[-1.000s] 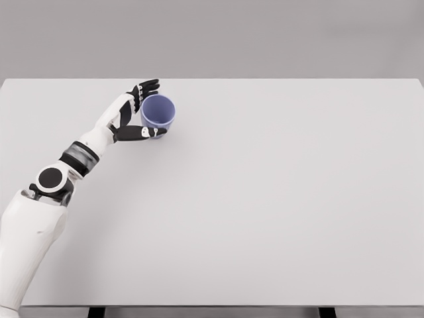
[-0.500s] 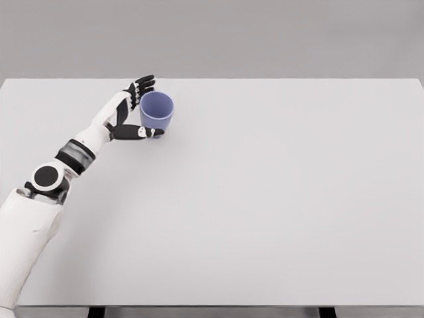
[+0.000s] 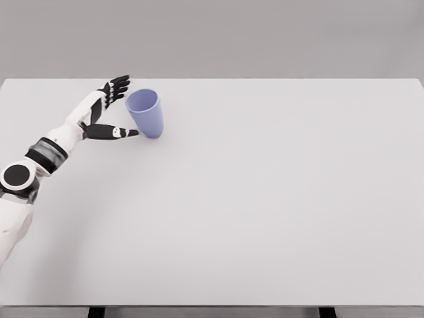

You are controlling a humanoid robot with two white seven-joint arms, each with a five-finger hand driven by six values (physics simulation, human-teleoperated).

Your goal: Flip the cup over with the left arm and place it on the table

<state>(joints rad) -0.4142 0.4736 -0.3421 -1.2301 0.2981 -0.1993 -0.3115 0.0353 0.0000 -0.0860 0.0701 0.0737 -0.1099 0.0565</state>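
Lavender-blue plastic cup [image 3: 146,112], one item, upper left of the frame: standing on its base on the table [image 3: 265,199], mouth upward, body tilted so the rim leans toward the left edge of the picture; the narrower base sits lower and to the right of the rim. Table: pale grey-white top, filling most of the frame, its far edge running across the upper part against a plain grey backdrop; two dark supports show at the bottom edge. Left hand [image 3: 106,109], black fingers on a white forearm, just left of the cup: fingers spread wide and holding nothing. The upper fingers [image 3: 118,85] fan out beside the cup's rim, with a narrow gap visible between them and the rim; the thumb [image 3: 112,132] stretches horizontally toward the cup's lower wall, its tip at or just short of the surface, contact not determinable. Left arm: enters from the lower left corner, white shell with a black round joint cover and a grey band above the wrist, angled up and to the right toward the cup.
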